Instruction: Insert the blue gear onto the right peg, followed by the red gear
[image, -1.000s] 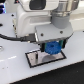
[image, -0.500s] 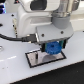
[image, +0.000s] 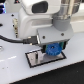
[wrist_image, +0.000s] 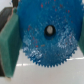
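Gripper (image: 52, 50) with fingers (wrist_image: 9, 42) clamped on the blue gear (wrist_image: 47, 37), held directly above the base plate (image: 34, 60).

env: robot lab/test bench | evidence: plain white tabletop (image: 15, 67), robot arm (image: 45, 15), grey base plate (image: 34, 59) w/ black rim

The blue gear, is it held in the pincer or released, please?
Held: the blue gear sits between the pincer fingers above the base plate.

No text, label, brand, number or sign can be read in either view; both pictures are too small and blurred to show any.
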